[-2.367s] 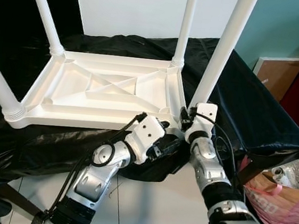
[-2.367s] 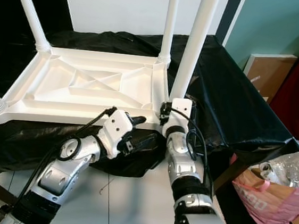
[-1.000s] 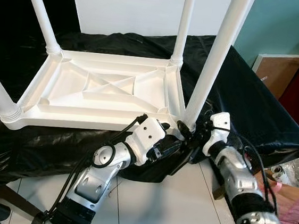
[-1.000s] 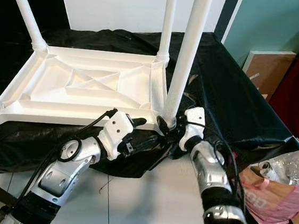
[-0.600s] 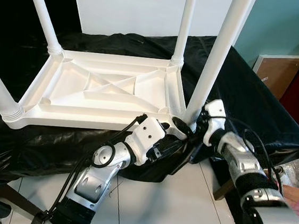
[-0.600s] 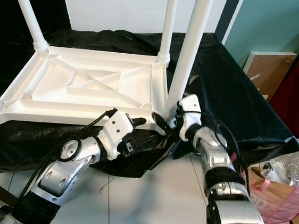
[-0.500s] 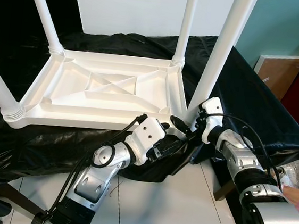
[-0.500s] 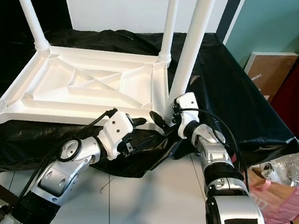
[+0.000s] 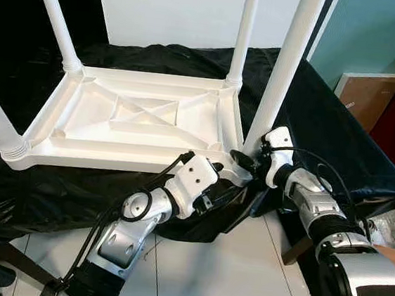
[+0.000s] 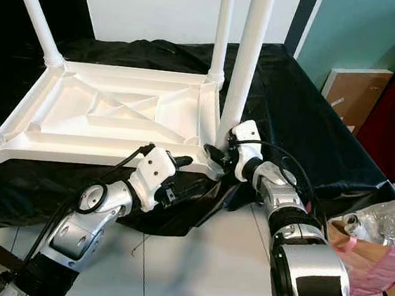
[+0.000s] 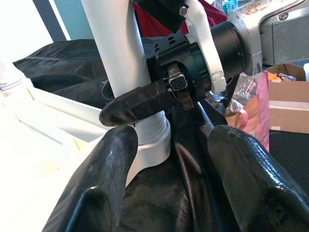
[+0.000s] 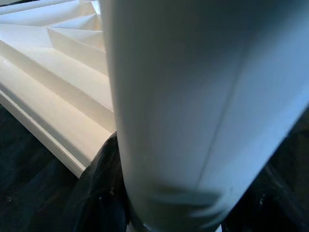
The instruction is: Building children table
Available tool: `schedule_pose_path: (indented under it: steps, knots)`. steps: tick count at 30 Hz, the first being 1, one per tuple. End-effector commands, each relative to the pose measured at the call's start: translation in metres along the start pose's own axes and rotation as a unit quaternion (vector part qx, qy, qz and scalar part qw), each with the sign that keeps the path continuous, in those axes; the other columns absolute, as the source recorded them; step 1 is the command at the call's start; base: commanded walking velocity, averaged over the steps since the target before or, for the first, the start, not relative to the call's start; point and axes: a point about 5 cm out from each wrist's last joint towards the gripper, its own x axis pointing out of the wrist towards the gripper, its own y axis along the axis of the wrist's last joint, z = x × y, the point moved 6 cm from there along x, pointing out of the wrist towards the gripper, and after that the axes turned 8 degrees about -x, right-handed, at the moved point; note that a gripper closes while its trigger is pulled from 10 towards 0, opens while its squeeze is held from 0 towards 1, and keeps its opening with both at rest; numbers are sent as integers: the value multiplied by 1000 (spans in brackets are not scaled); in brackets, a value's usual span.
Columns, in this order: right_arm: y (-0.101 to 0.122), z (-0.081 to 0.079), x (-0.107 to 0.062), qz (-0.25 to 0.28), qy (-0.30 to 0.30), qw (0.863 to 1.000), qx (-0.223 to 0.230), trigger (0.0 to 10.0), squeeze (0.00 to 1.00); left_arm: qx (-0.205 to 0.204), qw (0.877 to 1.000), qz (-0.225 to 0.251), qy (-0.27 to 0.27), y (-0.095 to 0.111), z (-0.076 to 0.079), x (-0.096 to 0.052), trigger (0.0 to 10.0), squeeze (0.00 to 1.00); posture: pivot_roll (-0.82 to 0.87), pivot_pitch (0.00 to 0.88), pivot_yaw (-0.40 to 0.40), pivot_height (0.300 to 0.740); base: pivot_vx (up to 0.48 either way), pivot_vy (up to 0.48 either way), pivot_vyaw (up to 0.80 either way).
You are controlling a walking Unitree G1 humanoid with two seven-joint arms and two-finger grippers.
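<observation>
White table (image 9: 143, 125) lies upside down on a black sheet (image 9: 326, 133) just ahead of both grippers, legs up; white tile floor (image 9: 205, 276) below, white wall panel and teal wall (image 9: 379, 33) behind, a cardboard board and pink bag (image 10: 376, 266) off to the right gripper's side. Right gripper (image 9: 247, 162) is clamped around the base of the near leg (image 9: 287, 65), fingers either side of it. Left gripper (image 11: 166, 145) sits just beside that corner, fingers spread apart, holding nothing.

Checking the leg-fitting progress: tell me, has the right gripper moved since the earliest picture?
Yes. The right gripper has swung round beside the near right leg, its jaws now straddling the leg's base at the tabletop corner.
</observation>
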Motion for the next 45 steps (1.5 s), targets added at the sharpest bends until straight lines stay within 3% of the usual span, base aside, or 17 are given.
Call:
schedule_pose_path:
  steps: [1, 2, 9, 19, 21, 22, 26, 27, 28, 30, 34, 41, 42, 44, 45]
  knots:
    - [-14, -8, -1, -25, 11, 1000, 11, 1373, 0, 2, 1000, -6, 21, -3, -3, -1, 10000, 0, 21, 34, -50, 740, 0, 0, 0]
    - [-17, -9, -1, -27, 6, 999, 17, 10000, 0, 1, 1000, -6, 22, -3, -3, -1, 10000, 0, 21, 35, -50, 740, 0, 0, 0]
    - [-27, -5, -1, -52, -45, 998, 16, 10000, 0, 2, 1000, -6, 25, -3, -5, -1, 10000, 0, 18, 36, -48, 740, 0, 0, 0]
    - [-31, 1, 0, -45, -154, 985, 67, 10000, 0, 3, 1000, -6, 28, -3, -6, -2, 10000, 0, 11, 43, -41, 740, 0, 0, 0]
    - [-35, 7, -5, -42, -241, 965, 95, 10000, 0, 2, 1000, -6, 28, -3, -6, -3, 10000, 0, 5, 45, -41, 740, 0, 0, 0]
    - [-35, 7, -5, -42, -241, 965, 95, 10000, 0, 2, 1000, -6, 28, -3, -6, -3, 10000, 0, 5, 45, -41, 740, 0, 0, 0]
    - [-37, 6, -13, -42, -348, 928, 126, 10000, 0, -1, 1000, -5, 27, -3, -4, -2, 10000, 0, -4, 53, -40, 740, 0, 0, 0]
    - [-37, 6, -13, -42, -348, 928, 126, 10000, 0, -1, 1000, -5, 27, -3, -4, -2, 10000, 0, -4, 53, -40, 740, 0, 0, 0]
    - [-37, 2, -12, -40, -362, 920, 146, 10000, 0, -2, 1000, -4, 27, -3, -3, -1, 10000, 0, -5, 57, -41, 740, 0, 0, 0]
    - [-33, -4, -10, -34, -362, 919, 153, 10000, 0, -4, 1000, -3, 27, -3, -2, 0, 10000, 0, -5, 57, -41, 740, 0, 0, 0]
    - [-20, -13, -3, -8, -328, 933, 145, 10000, 0, -7, 1000, -5, 23, -4, 1, 0, 10000, 0, -12, 68, -36, 740, 0, 0, 0]
    - [-15, -12, -6, -3, -329, 936, 127, 10000, 0, -5, 999, -4, 37, -3, -6, -2, 10000, 0, 0, 63, -45, 740, 0, 0, 0]
    - [-13, -12, -6, 2, -327, 937, 119, 10000, 102, -5, 999, -4, 37, -3, -6, -2, 10000, 0, 0, 62, -47, 740, 0, 0, 0]
    - [-11, -11, -6, 5, -327, 938, 114, 10000, 102, -5, 999, -4, 37, -3, -6, -2, 10000, 0, 0, 62, -47, 740, 0, 0, 0]
    - [-9, -11, -6, 9, -324, 940, 109, 10000, 1000, -4, 999, -3, 37, -3, -6, -2, 10000, 0, 1, 56, -50, 740, 0, 0, 0]
